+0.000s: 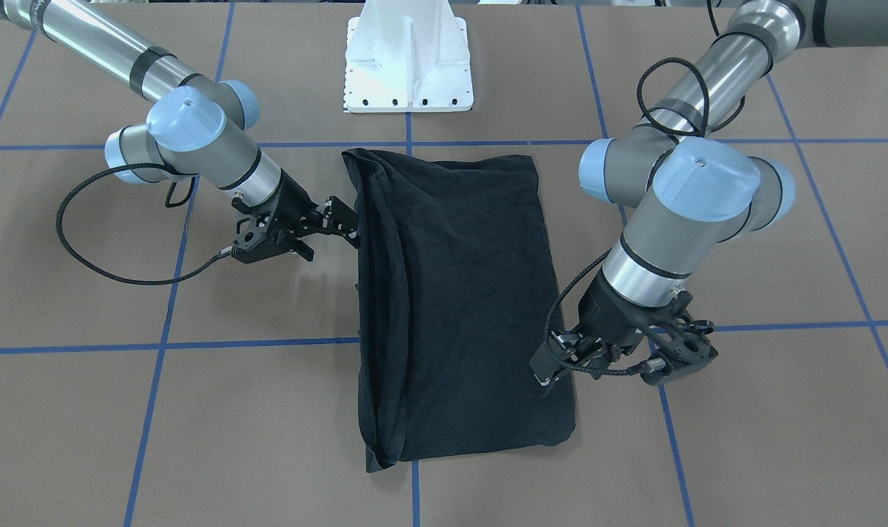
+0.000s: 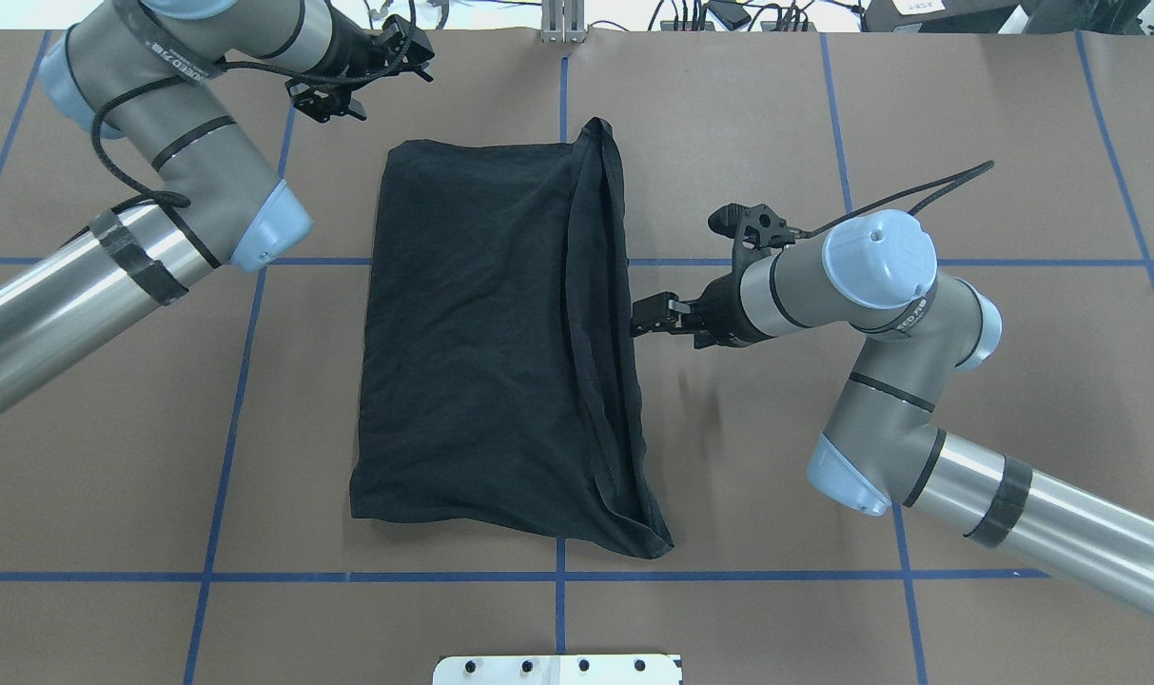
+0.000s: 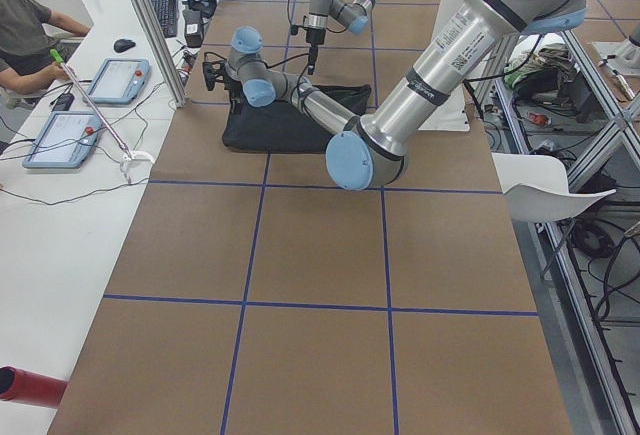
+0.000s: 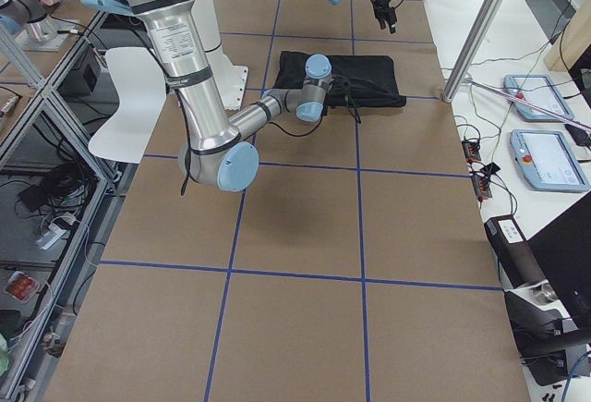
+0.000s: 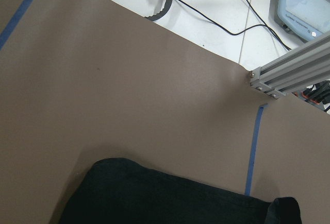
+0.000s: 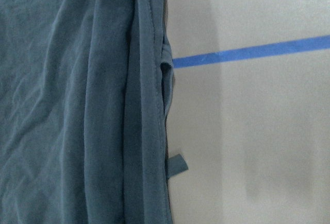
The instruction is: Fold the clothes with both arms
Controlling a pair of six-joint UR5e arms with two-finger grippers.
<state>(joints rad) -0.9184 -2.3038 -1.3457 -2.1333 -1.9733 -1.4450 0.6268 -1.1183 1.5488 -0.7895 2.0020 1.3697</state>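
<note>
The black T-shirt (image 1: 458, 293) (image 2: 481, 333) lies flat on the brown table, folded into a tall rectangle. Its layered hem edges run along the side towards my right arm, and no print shows. My right gripper (image 1: 334, 230) (image 2: 645, 319) is low beside that layered edge, about halfway along it, jaws open and holding nothing. The right wrist view shows the edge of the T-shirt (image 6: 67, 105) close up. My left gripper (image 1: 550, 359) (image 2: 410, 57) hangs open and empty, raised near the shirt's far corner. In the left wrist view only the far end of the T-shirt (image 5: 170, 198) is seen from above.
The white pedestal base (image 1: 407, 66) stands at the robot's edge of the table. Blue tape lines (image 2: 244, 381) grid the brown surface. Beyond the far edge are an aluminium post (image 5: 294, 69), tablets (image 3: 110, 80) on a white desk, and a seated person (image 3: 30, 25).
</note>
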